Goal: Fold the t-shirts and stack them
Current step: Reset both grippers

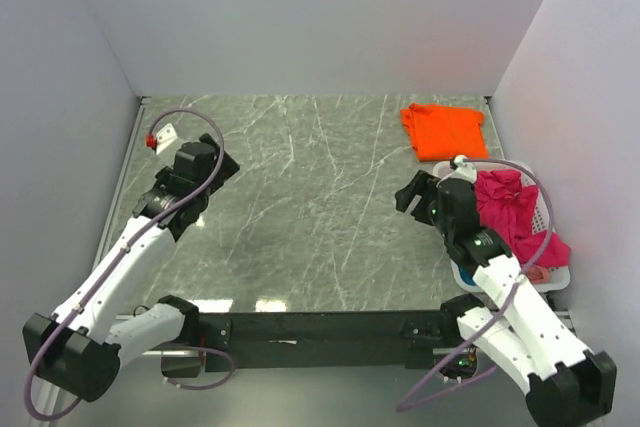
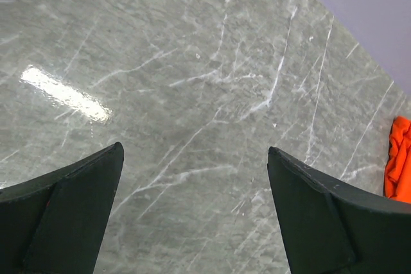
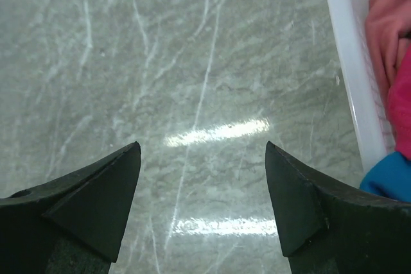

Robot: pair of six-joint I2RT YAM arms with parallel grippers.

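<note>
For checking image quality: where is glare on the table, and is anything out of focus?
Top external: two small bright patches on the table near its front edge, all sharp. Left wrist: one glare streak at left; orange t-shirt at right edge soft. Right wrist: two glare bands; white basket slightly blurred.

Polished and glossy on the grey-green, white-veined stone-look counter (image 1: 300, 207), with bright glare streaks. Soft, matt, lightly creased over at the bright orange cloth t-shirt (image 1: 444, 130). Same dull, rumpled softness on the magenta-pink cloth t-shirt (image 1: 510, 209). Smooth, faintly shiny along the white plastic basket (image 3: 350, 62). Matt black, hard-looking on left gripper (image 2: 194, 149) and right gripper (image 3: 202, 145).
</note>
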